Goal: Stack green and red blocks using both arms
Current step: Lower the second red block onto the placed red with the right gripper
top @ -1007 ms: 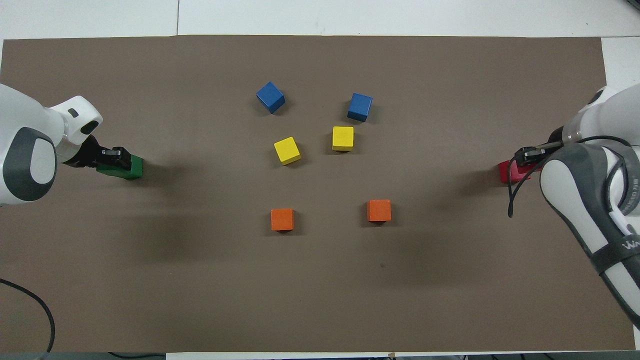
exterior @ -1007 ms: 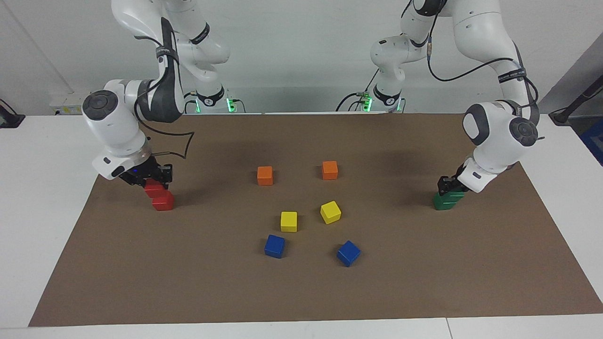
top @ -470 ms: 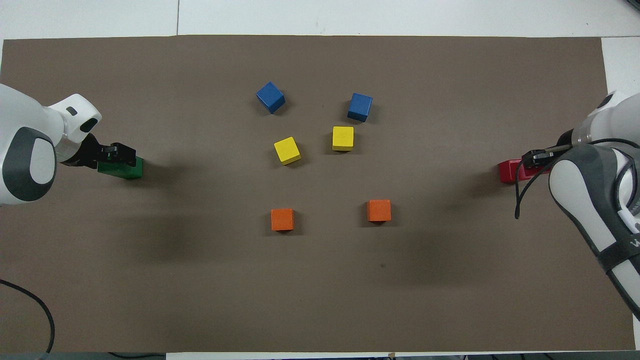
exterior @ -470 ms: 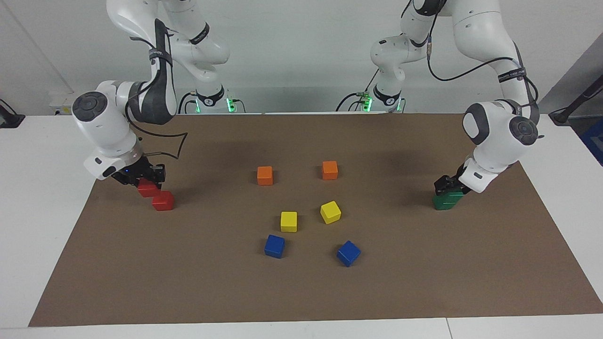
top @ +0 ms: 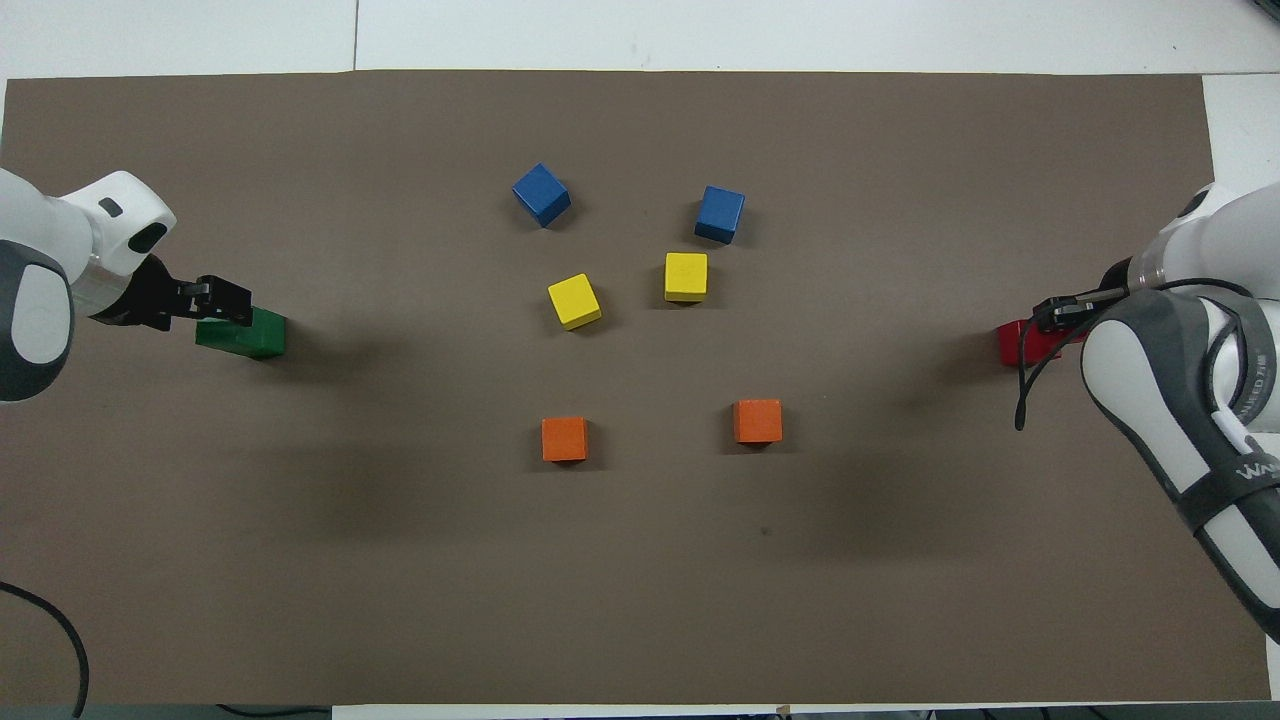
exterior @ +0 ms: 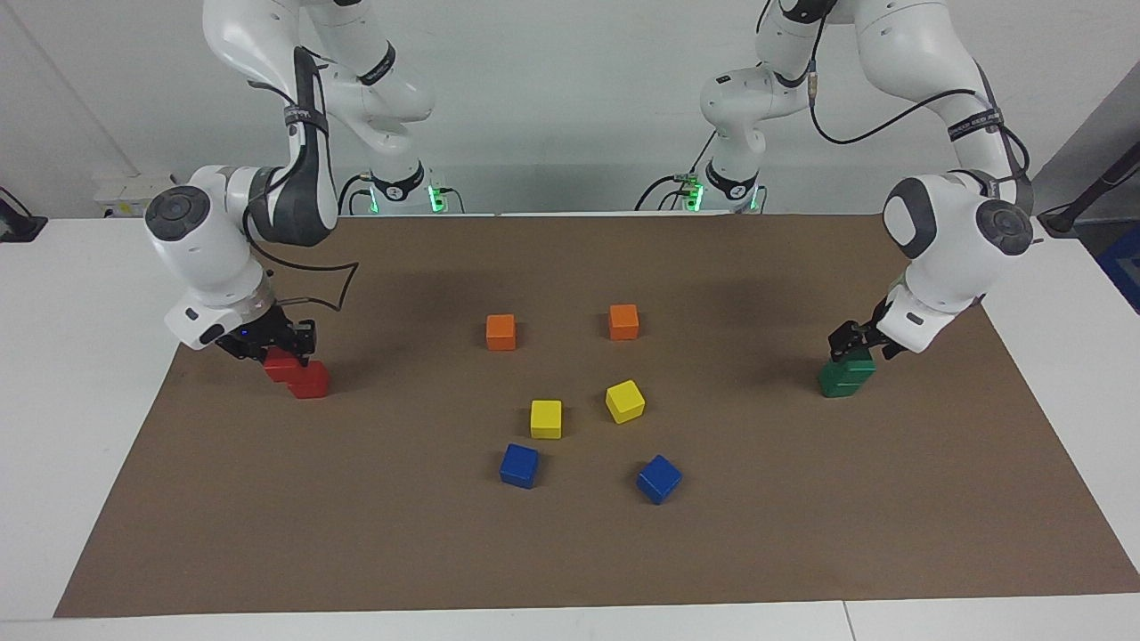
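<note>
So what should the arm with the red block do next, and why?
Probably shift the right gripper so its held red block is squarely over the lower red block, then set it down. The held one looks off-centre, so releasing now might tip it off.

Upper red block partly hidden under right pincer

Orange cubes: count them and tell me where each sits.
2. One small matte orange cube sits toward the right arm's end; the other small matte orange cube is beside it, toward the left arm's end. Both are nearer the robots than the yellow cubes.
</note>
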`<state>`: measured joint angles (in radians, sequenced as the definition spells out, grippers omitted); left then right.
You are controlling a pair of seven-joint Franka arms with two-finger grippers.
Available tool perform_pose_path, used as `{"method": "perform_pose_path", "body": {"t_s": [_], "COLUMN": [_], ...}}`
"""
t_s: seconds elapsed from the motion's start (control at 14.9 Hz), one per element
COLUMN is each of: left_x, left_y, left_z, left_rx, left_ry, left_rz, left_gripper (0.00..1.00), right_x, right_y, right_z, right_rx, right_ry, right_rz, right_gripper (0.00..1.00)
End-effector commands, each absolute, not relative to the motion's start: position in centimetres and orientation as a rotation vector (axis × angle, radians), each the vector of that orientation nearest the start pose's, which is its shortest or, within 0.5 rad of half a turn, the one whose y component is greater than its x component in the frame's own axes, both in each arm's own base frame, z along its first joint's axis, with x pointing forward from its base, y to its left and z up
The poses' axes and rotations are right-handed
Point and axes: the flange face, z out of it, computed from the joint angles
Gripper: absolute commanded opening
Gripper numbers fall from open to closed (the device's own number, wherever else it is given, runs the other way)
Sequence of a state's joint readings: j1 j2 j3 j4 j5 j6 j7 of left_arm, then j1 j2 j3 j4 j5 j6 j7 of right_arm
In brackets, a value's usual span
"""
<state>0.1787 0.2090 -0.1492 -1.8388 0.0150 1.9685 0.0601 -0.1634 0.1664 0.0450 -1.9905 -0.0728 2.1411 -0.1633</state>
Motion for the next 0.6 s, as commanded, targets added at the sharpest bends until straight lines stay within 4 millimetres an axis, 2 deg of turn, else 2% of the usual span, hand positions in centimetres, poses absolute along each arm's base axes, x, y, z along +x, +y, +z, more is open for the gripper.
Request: {"method": "perform_pose_path", "body": {"t_s": [0.0,0.13,0.27,0.4,0.54], "left_x": [59.4,57.7,56.0,54.6,54.4], "left_y": [1.9,1.4,0.9,-0.3,-0.7], "left_z": [46.3,50.5,53.3,55.0,55.1], "left_rx": [-3.149,-3.137,-3.130,-3.121,-3.125], "left_ry": [0.057,0.061,0.069,0.086,0.090], "left_rz": [0.127,0.086,0.096,0.109,0.107], "left_gripper": [1.00,1.00,1.00,1.00,1.00], "right_x": [58.3,58.4,58.4,58.3,58.3], "right_y": [-7.3,-7.2,-6.9,-6.6,-6.5], "right_z": [37.3,37.3,37.3,37.2,37.2], "right_rx": [-3.179,-3.180,-3.180,-3.179,-3.180], "right_ry": [-0.106,-0.104,-0.099,-0.097,-0.080], "right_rz": [0.006,-0.004,0.000,0.014,0.011], "right_gripper": [0.00,0.00,0.00,0.00,0.00]}}
